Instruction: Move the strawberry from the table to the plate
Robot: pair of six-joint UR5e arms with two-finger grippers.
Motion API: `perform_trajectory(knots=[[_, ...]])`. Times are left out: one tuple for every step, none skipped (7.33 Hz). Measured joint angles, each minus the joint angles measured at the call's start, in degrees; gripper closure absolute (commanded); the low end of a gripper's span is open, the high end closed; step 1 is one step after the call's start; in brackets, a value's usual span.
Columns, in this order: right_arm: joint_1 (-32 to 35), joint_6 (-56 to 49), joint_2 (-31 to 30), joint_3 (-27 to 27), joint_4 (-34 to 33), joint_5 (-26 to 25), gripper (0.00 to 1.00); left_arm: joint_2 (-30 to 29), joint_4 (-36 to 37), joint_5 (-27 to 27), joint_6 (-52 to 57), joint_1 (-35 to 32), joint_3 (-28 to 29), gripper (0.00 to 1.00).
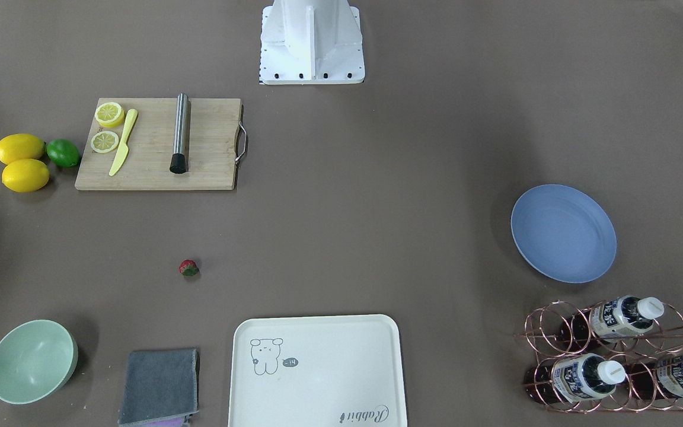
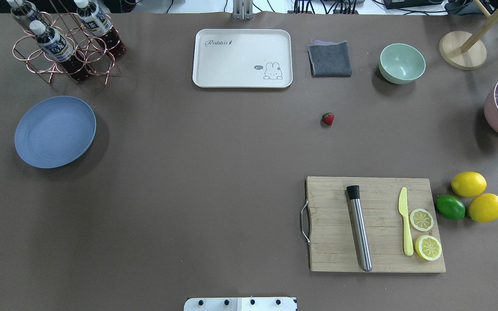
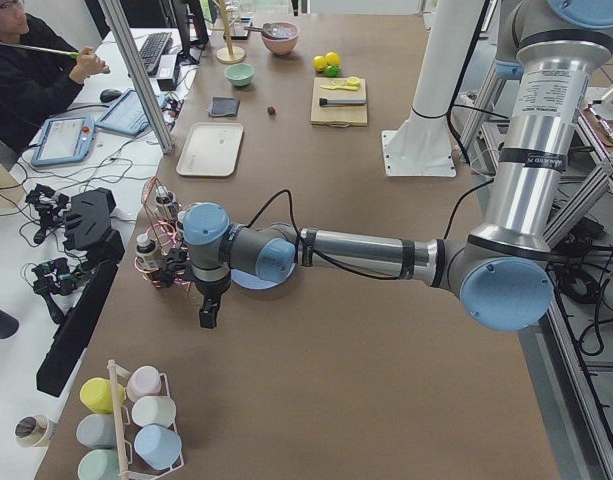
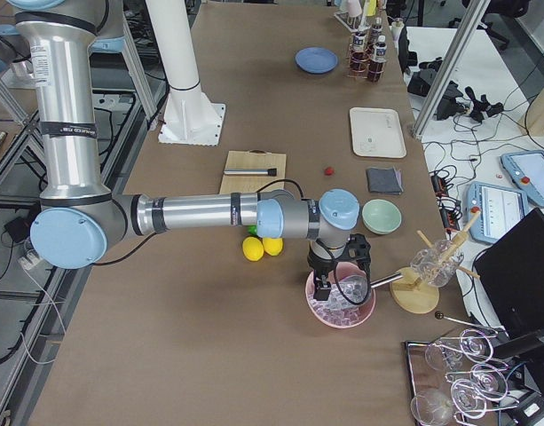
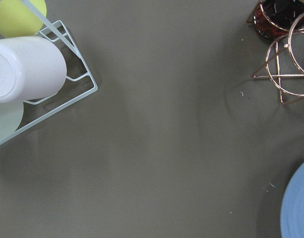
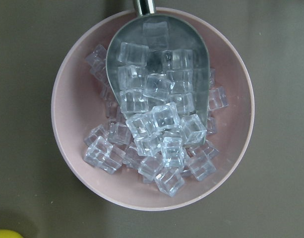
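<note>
The strawberry (image 1: 188, 268) (image 2: 327, 118) lies alone on the grey-brown table (image 2: 188, 172), between the cutting board and the grey cloth. The blue plate (image 1: 563, 233) (image 2: 55, 131) sits far across the table, beside the bottle rack, with nothing on it. My left gripper (image 3: 208, 318) shows only in the exterior left view, hanging over the table's end past the plate; I cannot tell its state. The exterior right view shows my right gripper (image 4: 323, 288), which hangs over a pink bowl of ice, far from the strawberry (image 4: 327, 169); its state I cannot tell either.
A wooden cutting board (image 2: 374, 224) carries a steel rod, a yellow knife and lemon slices, with lemons (image 2: 468, 184) and a lime beside it. A cream tray (image 2: 242, 58), grey cloth (image 2: 329, 59), mint bowl (image 2: 401, 63) and copper bottle rack (image 2: 65, 47) line the far edge. A person (image 3: 26, 70) sits nearby.
</note>
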Motion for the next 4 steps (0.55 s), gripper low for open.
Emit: perform_trajectory(knots=[[0.0, 0.0, -0.1, 0.0, 0.0, 0.0, 0.00, 0.0, -0.1, -0.1, 0.1, 0.0, 0.0, 0.02], [0.0, 0.1, -0.1, 0.0, 0.0, 0.0, 0.00, 0.0, -1.1, -0.4, 0.2, 0.0, 0.1, 0.02], [0.0, 0.1, -0.1, 0.0, 0.0, 0.0, 0.00, 0.0, -3.2, -0.4, 0.2, 0.1, 0.2, 0.02], [0.0, 0.1, -0.1, 0.0, 0.0, 0.0, 0.00, 0.0, -5.0, -0.4, 0.1, 0.2, 0.0, 0.02]])
